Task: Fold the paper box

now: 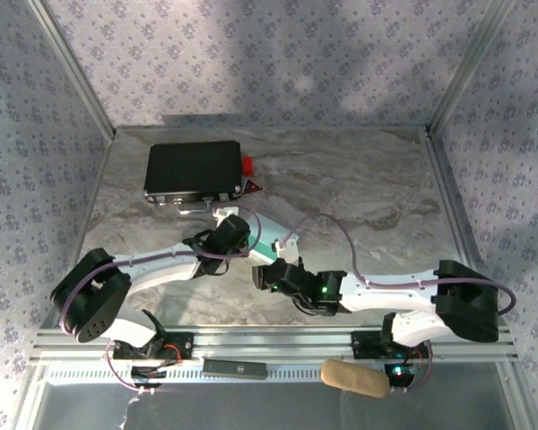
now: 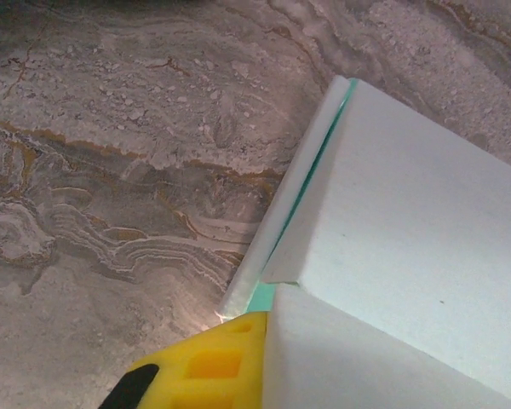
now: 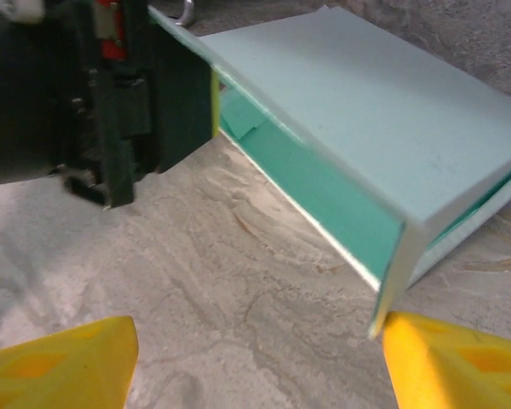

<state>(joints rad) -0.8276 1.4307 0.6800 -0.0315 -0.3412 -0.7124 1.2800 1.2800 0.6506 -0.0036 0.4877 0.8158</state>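
The paper box (image 1: 267, 235) lies partly folded on the marble table between my two grippers. Up close it is pale light-blue card (image 3: 366, 111) with a teal inside, its top panel raised. My left gripper (image 1: 238, 231) sits at the box's left end. In the left wrist view one yellow finger (image 2: 204, 366) presses flat against a panel of the box (image 2: 409, 213), and the other finger is hidden behind the card. My right gripper (image 3: 255, 366) stands open just in front of the box. Its right fingertip (image 3: 451, 358) touches the box's near corner and bare table lies between its jaws.
A black case (image 1: 193, 172) with red parts stands at the back left, close behind the box. A black bar (image 1: 236, 366) and a tan roll (image 1: 354, 378) rest on the near rail. Patterned walls enclose the table on three sides.
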